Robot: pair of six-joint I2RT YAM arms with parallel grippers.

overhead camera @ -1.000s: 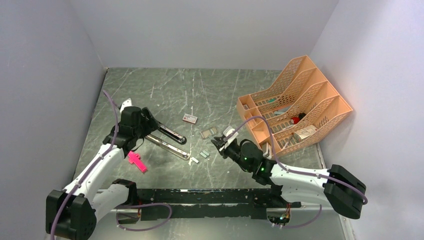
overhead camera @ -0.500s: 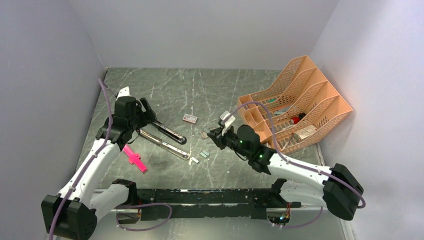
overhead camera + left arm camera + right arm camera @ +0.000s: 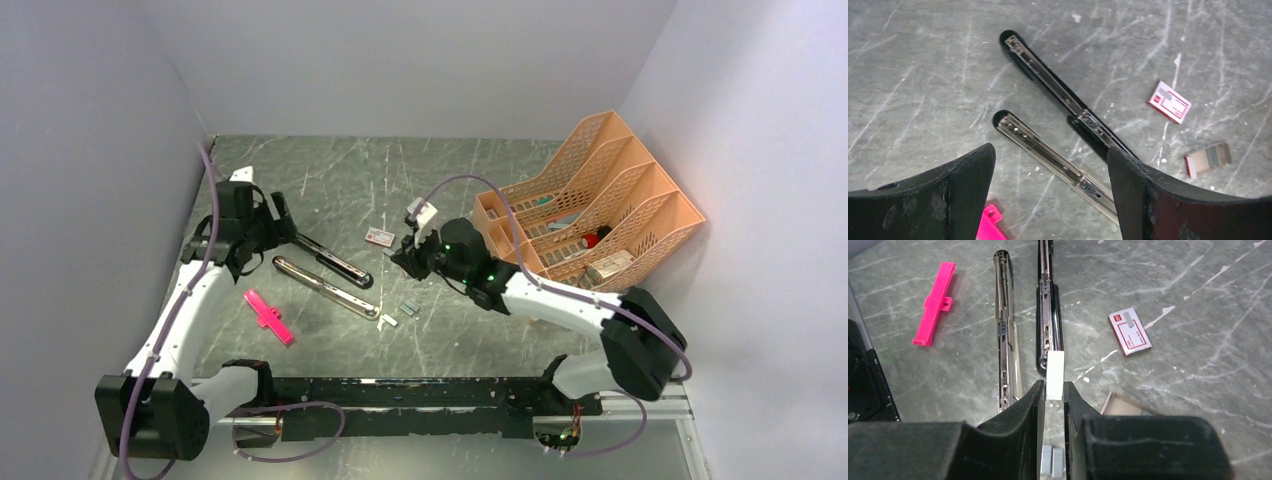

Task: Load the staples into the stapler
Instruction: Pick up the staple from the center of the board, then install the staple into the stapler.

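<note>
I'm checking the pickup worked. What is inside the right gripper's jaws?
A silvery staple strip stands pinched in the right gripper, its top end sticking out. The lower end is covered by the fingers, so its full length cannot be seen.

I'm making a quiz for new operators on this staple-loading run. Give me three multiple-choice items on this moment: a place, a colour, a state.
1. Where does the pink plastic piece lie relative to the stapler?
A. on its near side
B. on top of it
C. on its far side

2. What colours are on the label of the staple box?
A. blue and yellow
B. red and white
C. green and black

3. What state is the right gripper in?
A. open and empty
B. shut on the pink piece
C. shut on the staples

Answers: 1 A, the top view shows it nearer than the stapler; 2 B, the right wrist view shows the label; 3 C, a strip stands pinched between its fingers.
</note>
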